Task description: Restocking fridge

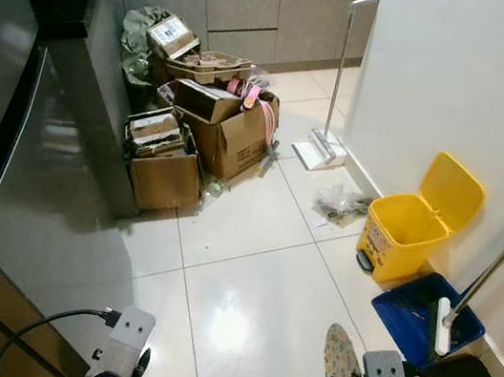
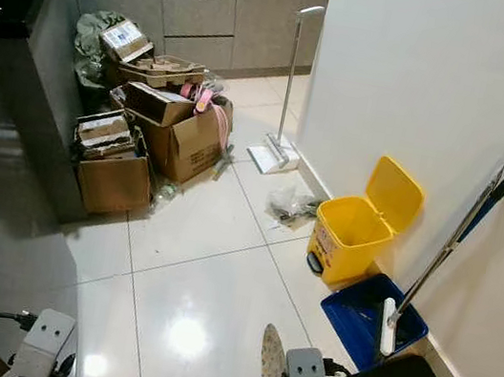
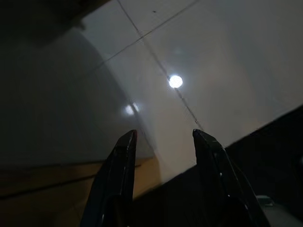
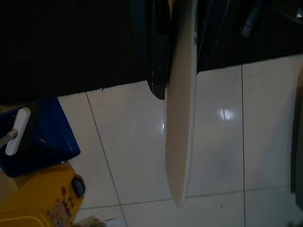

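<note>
We face a white tiled floor [image 1: 247, 275] with the dark glossy fridge [image 1: 9, 138] running along our left. Cardboard boxes [image 1: 209, 128] are heaped against the counter beyond it, apparently unpacked deliveries left out of the walkway. By the wall stand a yellow pedal bin [image 1: 415, 226] with its lid up and a blue tray [image 1: 419, 318] holding a mop, parked clear of the path. Our right hand [image 4: 175, 71] is low at our side, pinching a flat round plate [image 1: 336, 367] edge-on between its fingers, so it travels securely; this seems the item to stow. Our left hand [image 3: 163, 156] hangs spread and empty, free for a door.
</note>
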Tool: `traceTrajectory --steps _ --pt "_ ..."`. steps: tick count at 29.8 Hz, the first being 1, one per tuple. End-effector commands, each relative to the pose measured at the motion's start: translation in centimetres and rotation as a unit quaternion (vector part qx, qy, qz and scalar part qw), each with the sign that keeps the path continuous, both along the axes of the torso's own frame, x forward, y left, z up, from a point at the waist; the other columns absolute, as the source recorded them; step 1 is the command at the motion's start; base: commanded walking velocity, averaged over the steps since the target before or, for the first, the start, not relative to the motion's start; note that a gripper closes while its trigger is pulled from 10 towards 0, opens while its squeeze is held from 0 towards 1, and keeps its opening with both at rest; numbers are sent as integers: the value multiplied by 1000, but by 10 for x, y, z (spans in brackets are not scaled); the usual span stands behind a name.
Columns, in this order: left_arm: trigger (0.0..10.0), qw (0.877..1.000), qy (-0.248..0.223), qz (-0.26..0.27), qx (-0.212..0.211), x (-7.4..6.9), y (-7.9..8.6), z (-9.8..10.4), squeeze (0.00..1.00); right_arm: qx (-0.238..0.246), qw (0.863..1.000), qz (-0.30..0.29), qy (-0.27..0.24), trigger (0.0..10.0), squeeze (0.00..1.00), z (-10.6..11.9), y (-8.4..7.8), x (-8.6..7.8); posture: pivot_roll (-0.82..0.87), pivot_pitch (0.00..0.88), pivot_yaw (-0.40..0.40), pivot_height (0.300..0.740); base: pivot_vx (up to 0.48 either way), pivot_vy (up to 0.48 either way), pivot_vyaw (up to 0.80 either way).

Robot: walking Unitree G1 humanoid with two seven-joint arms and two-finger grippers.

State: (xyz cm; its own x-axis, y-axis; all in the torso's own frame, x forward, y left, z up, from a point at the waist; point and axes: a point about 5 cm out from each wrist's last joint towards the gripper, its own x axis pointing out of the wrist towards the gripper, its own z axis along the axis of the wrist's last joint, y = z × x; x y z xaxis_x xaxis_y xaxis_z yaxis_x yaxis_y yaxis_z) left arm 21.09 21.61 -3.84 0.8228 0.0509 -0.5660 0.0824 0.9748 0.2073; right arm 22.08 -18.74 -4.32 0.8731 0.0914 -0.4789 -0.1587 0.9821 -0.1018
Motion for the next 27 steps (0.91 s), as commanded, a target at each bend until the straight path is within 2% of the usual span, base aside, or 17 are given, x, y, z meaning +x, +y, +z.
traceTrajectory --steps 1,27 --pt "10000 1000 12 8 1 -6 3 -3 0 5 1000 4 6 10000 0 -2 3 -2 -71 112 42 737 0 0 788" --pt "10000 1000 12 2 2 -3 1 -3 0 3 1000 2 7 10000 0 -2 0 -2 -75 107 44 737 0 0 779"
